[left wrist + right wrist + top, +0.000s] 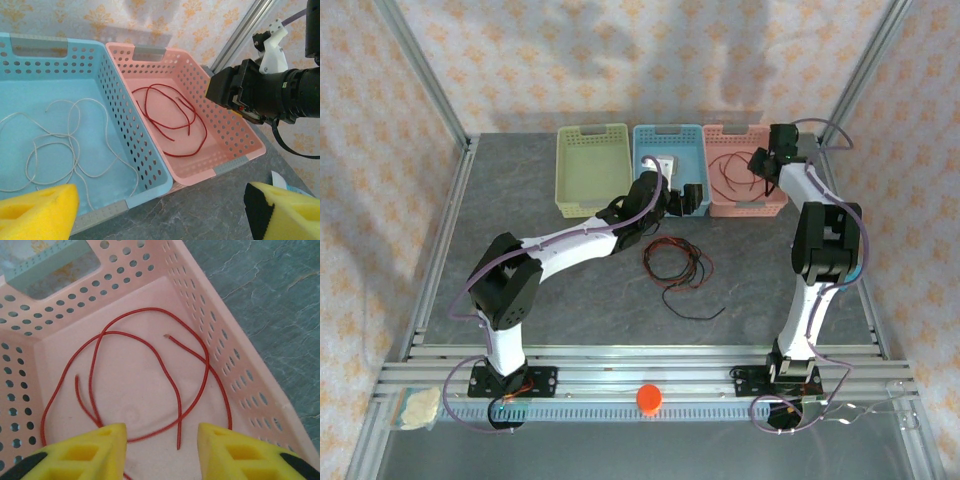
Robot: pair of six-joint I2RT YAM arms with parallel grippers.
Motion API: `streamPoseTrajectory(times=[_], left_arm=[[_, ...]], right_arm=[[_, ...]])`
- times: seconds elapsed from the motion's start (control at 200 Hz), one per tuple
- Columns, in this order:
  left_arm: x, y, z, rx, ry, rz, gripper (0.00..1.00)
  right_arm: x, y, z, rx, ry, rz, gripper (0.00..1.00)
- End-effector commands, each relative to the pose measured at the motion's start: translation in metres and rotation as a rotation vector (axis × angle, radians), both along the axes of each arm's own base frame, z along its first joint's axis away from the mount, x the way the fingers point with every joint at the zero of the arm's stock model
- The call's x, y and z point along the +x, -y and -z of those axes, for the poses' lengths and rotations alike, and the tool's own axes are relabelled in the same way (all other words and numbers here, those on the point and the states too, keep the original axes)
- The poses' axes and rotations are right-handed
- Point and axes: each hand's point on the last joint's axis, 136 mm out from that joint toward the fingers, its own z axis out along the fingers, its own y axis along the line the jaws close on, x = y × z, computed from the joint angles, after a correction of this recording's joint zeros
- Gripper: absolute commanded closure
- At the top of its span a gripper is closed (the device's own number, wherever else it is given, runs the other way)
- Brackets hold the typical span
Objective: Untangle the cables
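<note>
Grey table [550, 290]: three baskets [667, 131], tangled red-black cables [672, 263]

Green basket [592, 170], blue basket [668, 131] and pink basket [745, 208] line the far edge of the surface [580, 305]; blue and pink walls touch, no lane between. Left arm [570, 240] slants across mid-surface; right pincer [160, 432], fingers apart, hangs over the pink basket's mouth. Open ground: near strip, left corner, right of the loose cables [670, 262].
</note>
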Motion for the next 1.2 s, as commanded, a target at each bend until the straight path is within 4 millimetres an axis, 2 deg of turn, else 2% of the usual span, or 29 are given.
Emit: streamPoseTrajectory(times=[0.0, 0.115, 0.2, 0.315, 0.456, 0.636, 0.876, 1.031, 1.197], left_arm=[[-0.008, -0.001, 0.001, 0.011, -0.016, 0.009, 0.13], [-0.013, -0.005, -0.003, 0.010, -0.025, 0.006, 0.13], [-0.019, -0.010, -0.007, 0.003, -0.030, 0.006, 0.13], [-0.031, -0.021, -0.007, 0.013, -0.045, -0.002, 0.15], [-0.049, -0.041, 0.005, 0.056, -0.081, -0.033, 0.18], [-0.074, -0.073, 0.026, 0.086, -0.147, -0.085, 0.24], [-0.105, -0.097, 0.057, 0.041, -0.235, -0.116, 0.30], [-0.118, -0.105, 0.073, -0.046, -0.276, -0.136, 0.31], [-0.128, -0.105, 0.087, -0.142, -0.306, -0.133, 0.32]], right_arm=[[-0.007, 0.009, -0.028, -0.061, 0.042, 0.023, 0.60], [-0.017, 0.007, -0.057, -0.094, 0.102, 0.021, 0.65], [-0.028, -0.003, -0.078, -0.108, 0.150, 0.002, 0.66], [-0.047, -0.030, -0.096, -0.114, 0.186, -0.062, 0.67], [-0.077, -0.071, -0.104, -0.112, 0.205, -0.161, 0.68], [-0.124, -0.123, -0.088, -0.100, 0.177, -0.288, 0.70], [-0.178, -0.180, -0.047, -0.077, 0.113, -0.515, 0.71], [-0.198, -0.208, -0.025, -0.104, 0.095, -0.675, 0.69], [-0.206, -0.231, -0.005, -0.123, 0.068, -0.800, 0.68]])
